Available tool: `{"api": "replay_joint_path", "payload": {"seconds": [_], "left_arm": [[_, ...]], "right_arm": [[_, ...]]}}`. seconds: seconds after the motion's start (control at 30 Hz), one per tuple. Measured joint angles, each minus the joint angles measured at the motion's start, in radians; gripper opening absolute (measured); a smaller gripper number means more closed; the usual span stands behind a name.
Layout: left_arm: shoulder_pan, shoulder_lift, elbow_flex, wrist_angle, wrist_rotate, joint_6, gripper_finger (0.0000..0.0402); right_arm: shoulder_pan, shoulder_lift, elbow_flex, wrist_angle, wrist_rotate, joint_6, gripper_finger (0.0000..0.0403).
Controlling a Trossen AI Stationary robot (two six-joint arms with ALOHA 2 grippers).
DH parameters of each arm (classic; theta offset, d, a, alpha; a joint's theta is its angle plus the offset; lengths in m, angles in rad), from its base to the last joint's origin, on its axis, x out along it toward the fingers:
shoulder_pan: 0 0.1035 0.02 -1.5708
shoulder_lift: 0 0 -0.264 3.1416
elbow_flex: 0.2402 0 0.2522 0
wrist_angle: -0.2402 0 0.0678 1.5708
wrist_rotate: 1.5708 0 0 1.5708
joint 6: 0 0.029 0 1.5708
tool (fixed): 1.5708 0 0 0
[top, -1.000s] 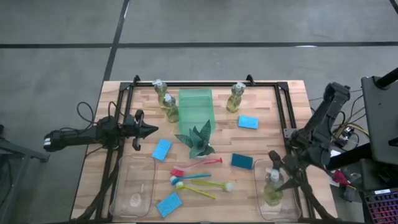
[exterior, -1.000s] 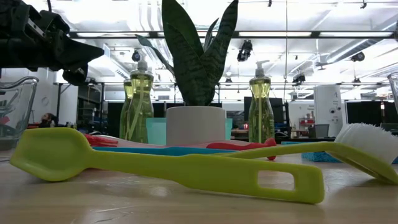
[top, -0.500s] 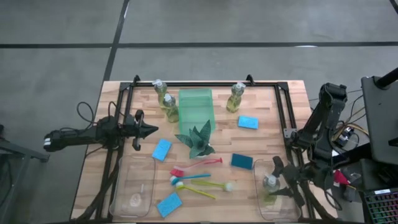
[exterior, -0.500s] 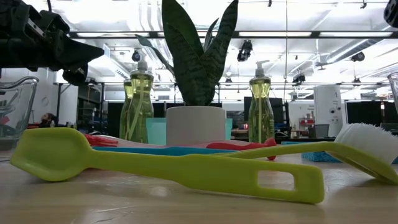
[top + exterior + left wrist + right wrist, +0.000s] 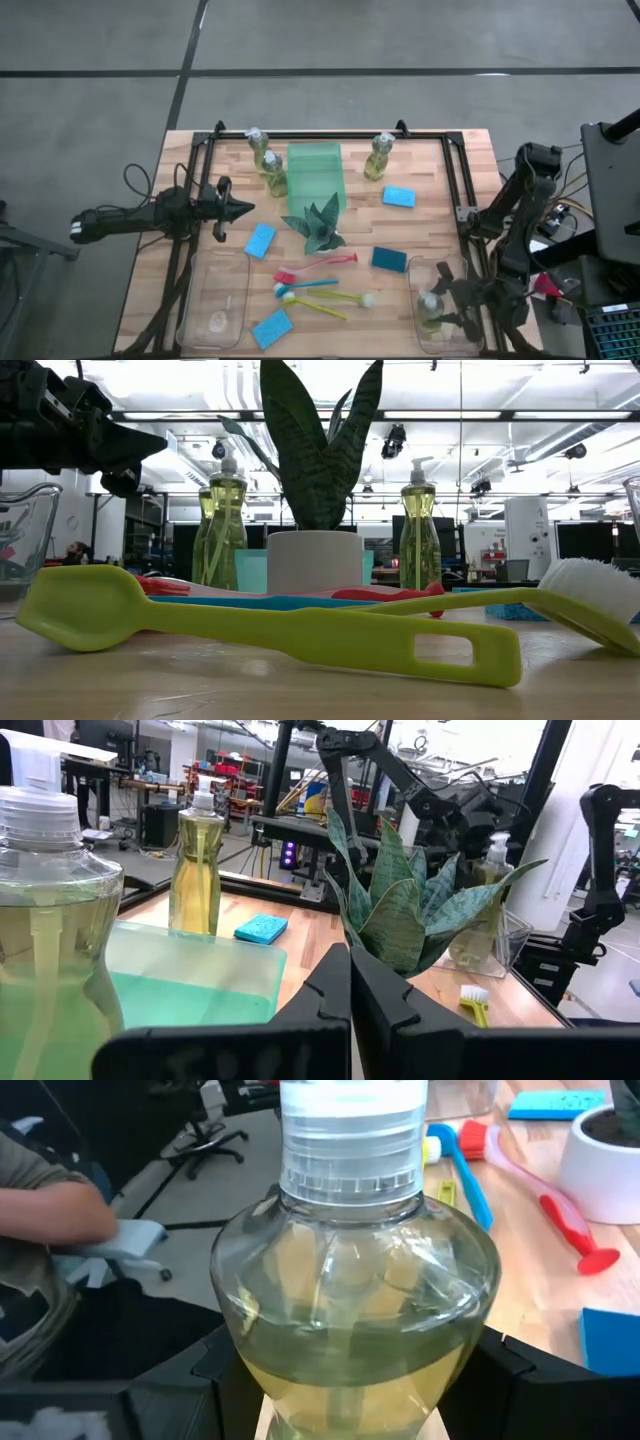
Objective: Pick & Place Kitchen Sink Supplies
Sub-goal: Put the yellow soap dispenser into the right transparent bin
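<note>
Right gripper (image 5: 447,303) fingers pinch the upright clear bottle of yellow-green soap (image 5: 352,1305) squarely between them, long axis vertical, inside the near-right clear plastic bin (image 5: 478,345); left gripper (image 5: 240,209) idles, fingers pressed together.

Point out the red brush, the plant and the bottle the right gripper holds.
red brush (image 5: 322,264), high view, mid handle
plant (image 5: 320,222), high view, leaves' centre
bottle (image 5: 352,1295), right wrist view, clear shoulder

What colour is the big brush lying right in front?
The brush is bright yellow-green, with white bristles at its far end. The low view shows it best.
</note>
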Motion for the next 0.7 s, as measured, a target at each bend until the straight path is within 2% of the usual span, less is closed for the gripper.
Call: {"api": "replay_joint_path", "payload": {"seconds": [0.4, 0.7], "left_arm": [[0.000, 0.000, 0.000, 0.000, 0.000, 0.000, 0.0000], [0.000, 0.000, 0.000, 0.000, 0.000, 0.000, 0.0000]], "right_arm": [[0.000, 0.015, 0.001, 0.031, -0.008, 0.020, 0.0223], [0.000, 0.019, 0.000, 0.053, -0.033, 0.049, 0.0279]]}}
